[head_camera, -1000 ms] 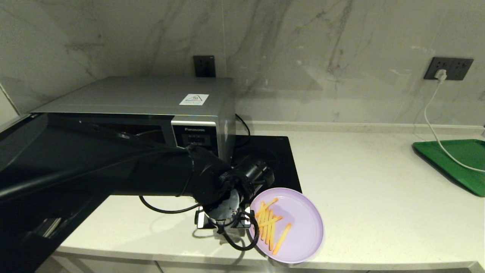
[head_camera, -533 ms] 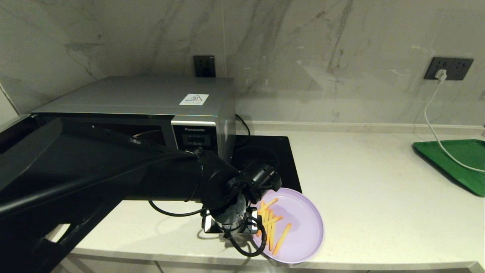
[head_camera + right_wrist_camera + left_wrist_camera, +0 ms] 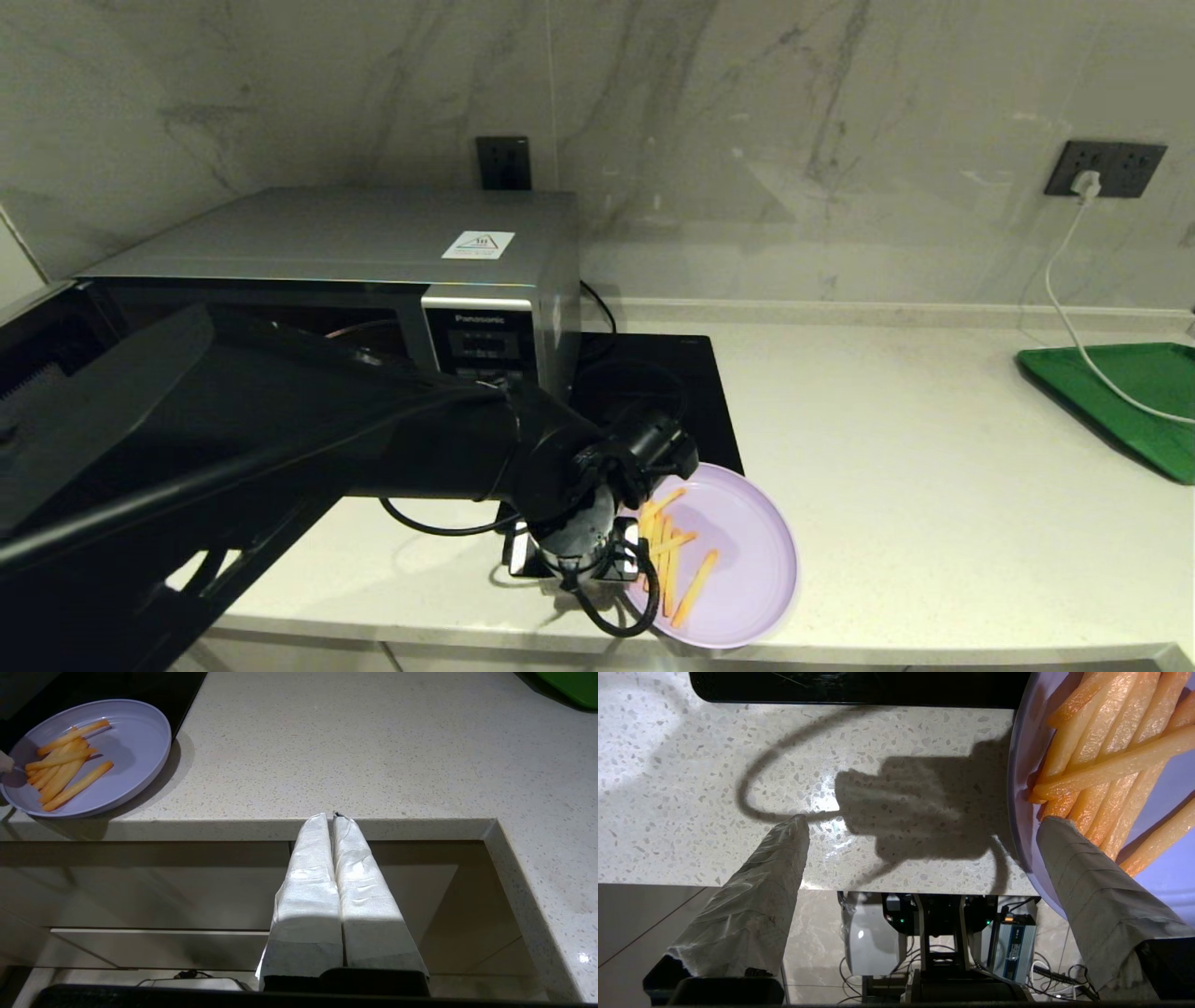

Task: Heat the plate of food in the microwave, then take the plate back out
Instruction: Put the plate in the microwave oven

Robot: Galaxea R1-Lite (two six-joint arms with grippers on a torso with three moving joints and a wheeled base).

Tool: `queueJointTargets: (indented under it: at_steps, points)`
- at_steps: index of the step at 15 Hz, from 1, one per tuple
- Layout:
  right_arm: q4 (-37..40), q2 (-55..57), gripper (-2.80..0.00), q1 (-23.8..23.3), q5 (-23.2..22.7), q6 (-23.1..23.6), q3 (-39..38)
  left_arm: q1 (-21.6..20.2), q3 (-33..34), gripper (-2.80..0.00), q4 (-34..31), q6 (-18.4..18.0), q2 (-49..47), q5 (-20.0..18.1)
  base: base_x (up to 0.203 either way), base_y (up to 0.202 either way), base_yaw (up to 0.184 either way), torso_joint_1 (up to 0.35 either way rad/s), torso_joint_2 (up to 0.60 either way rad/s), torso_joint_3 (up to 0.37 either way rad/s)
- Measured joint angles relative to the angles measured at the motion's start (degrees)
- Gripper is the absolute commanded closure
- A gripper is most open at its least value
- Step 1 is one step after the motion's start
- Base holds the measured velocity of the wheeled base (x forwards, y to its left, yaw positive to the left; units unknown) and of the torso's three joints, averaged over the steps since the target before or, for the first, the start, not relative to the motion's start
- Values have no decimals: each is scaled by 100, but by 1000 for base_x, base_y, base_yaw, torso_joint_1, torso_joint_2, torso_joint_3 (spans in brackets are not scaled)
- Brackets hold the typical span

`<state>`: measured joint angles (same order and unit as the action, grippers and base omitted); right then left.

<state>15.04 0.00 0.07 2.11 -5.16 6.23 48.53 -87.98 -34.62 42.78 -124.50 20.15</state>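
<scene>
A black left arm (image 3: pixel 439 439) trails looping black cables (image 3: pixel 425 523); pale cloth wraps its fingers (image 3: pixel 1092 896).

Pale speckled stone desk (image 3: pixel 934 485) carries everything. Large silver-grey microwave (image 3: pixel 373 252) at back left, door swung open toward robot. Flat black induction hob (image 3: pixel 695 392) just right of microwave. Round lilac plastic plate of fries (image 3: pixel 738 555) at desk's front edge, before hob, rim overhanging edge. Green rectangular tray (image 3: pixel 1130 392) far right, well apart from plate; white cable (image 3: pixel 1060 299) crosses it from wall socket (image 3: pixel 1104 168).
</scene>
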Motion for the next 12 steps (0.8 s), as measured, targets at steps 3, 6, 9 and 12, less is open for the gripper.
queueJointTargets:
  at_steps: [3, 6, 9, 12]
  points:
    - [0, 0, 0, 0, -1, 2, 0, -2, -55, -280, 0, 9, -70, -6, 0, 0, 0, 0, 0, 0]
    - [0, 0, 0, 0, -2, 2, 0, -9, -85, -280, 24, 7, -130, -6, 0, 0, 0, 0, 0, 0]
    - [-1, 0, 0, 0, -1, 1, 0, -40, -97, -280, 54, -2, -189, 86, 0, 0, 0, 0, 0, 0]
    - [-2, 0, 0, 0, 0, -2, 0, -105, -121, -280, 56, -39, -269, 412, 0, 0, 0, 0, 0, 0]
